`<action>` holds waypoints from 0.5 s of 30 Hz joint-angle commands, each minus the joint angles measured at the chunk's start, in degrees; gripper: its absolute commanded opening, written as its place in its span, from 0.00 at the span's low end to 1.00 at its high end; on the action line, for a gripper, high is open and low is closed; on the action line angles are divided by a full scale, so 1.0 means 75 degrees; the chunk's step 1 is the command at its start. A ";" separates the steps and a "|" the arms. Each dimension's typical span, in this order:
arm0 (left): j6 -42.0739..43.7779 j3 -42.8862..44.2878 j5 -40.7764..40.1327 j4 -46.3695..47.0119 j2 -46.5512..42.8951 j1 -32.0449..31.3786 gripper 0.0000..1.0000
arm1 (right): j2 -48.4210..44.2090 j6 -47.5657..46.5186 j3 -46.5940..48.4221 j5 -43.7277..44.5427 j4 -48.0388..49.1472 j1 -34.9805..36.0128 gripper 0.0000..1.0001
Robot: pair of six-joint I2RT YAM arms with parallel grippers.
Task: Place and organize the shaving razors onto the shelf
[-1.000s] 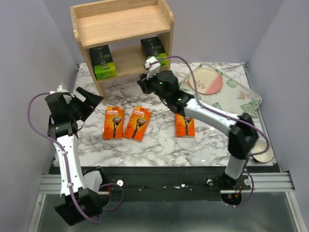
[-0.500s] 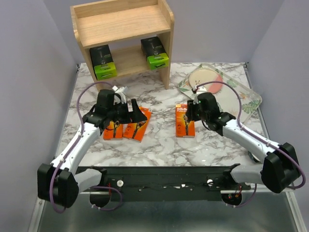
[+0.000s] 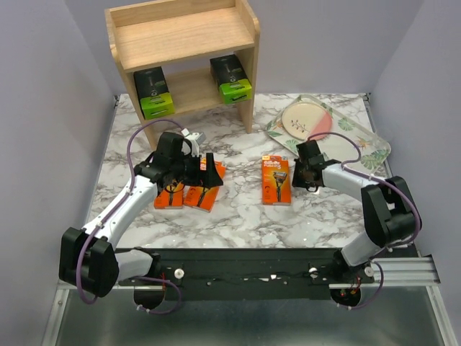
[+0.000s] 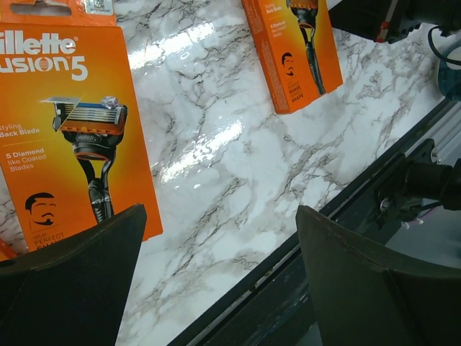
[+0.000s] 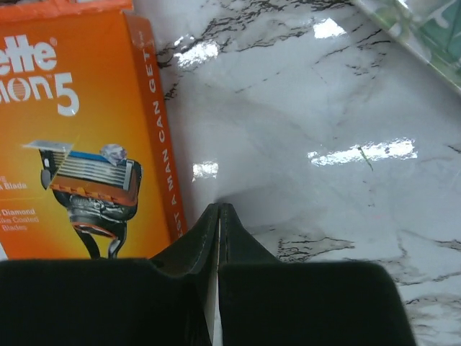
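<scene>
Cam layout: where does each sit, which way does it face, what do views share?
Top external: above and behind the robot, looking down on the marble table and shelf; left arm and right arm show whole.
Left wrist: wrist-mounted, looking down past the open left claw at the nearest orange pack.
Right wrist: wrist-mounted, looking down over the shut right claw at table.
Shared: the lone orange pack appears in all three.

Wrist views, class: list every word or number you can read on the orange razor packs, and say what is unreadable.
"illette USION5", cut off: near pack, left wrist view.
"5 Diamond like Coated Blades": same pack.
"A MAN CAN GET": side of the lone pack, right wrist view.
Far pack: print too small.
</scene>
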 commanded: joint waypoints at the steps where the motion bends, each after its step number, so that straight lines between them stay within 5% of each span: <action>1: -0.0472 0.0267 -0.0180 0.0149 0.0085 -0.0037 0.94 | 0.0574 0.0382 0.0328 -0.0052 -0.0344 0.0298 0.11; 10: -0.1059 0.0185 -0.0367 0.0104 -0.0007 -0.0037 0.94 | 0.1464 0.1319 0.1299 -0.1564 0.0019 0.2513 0.10; 15: -0.1047 -0.0131 -0.1188 0.0044 -0.0265 -0.0037 0.96 | 0.1349 0.0995 0.2331 -0.0196 -0.0646 0.2854 0.11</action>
